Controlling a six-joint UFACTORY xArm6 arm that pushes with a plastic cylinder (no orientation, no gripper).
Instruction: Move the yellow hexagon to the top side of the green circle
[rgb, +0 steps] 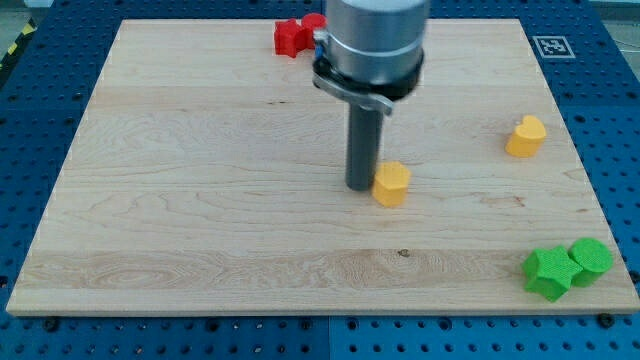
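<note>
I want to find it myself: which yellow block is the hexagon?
Look at the middle of the wooden board, where my tip touches down. The yellow hexagon sits just to its right in the view. The other yellow block is far right, alone.

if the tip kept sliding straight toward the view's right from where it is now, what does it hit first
My tip sits just left of the yellow hexagon, so it would meet that block first, apparently almost at once.

Wooden board (200, 200) — 7 blocks in view: 2 yellow, 2 green, 2 red, 1 blue.
</note>
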